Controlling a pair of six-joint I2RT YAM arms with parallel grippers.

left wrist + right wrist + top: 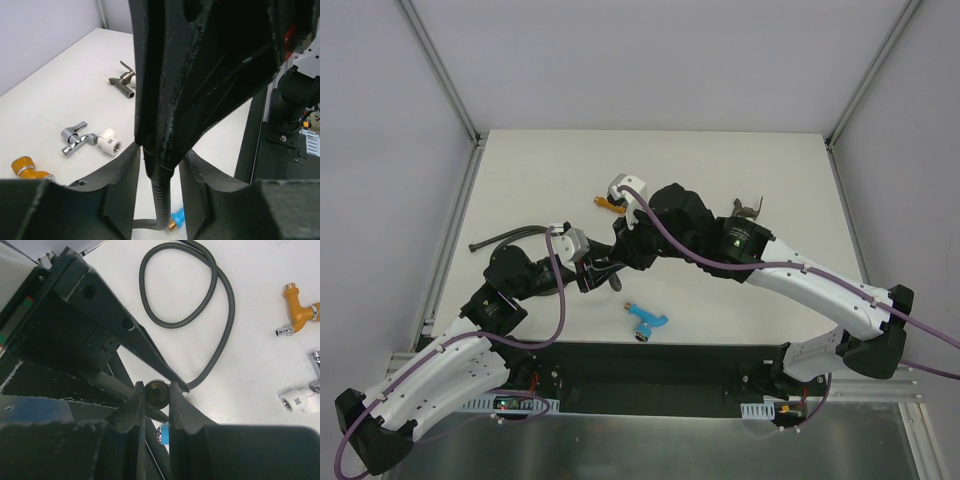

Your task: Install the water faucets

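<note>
Inside the tight right hand (154, 407), hose end (156, 391), clear only from right wrist; left hand (160, 151) grip unclear.

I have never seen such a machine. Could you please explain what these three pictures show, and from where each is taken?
It is a robot with two arms fixed at the near edge of a white table. One picture looks down from above; the other two come from cameras on the wrists, so each shows its own pincer. On the table lie an orange tap, a chrome tap (white elbow fitting at its end), a blue tap and a dark tap. The right pincer is closed on the end of a long dark hose. The left pincer has a finger on either side of that hose; whether it presses, I cannot tell.
</note>
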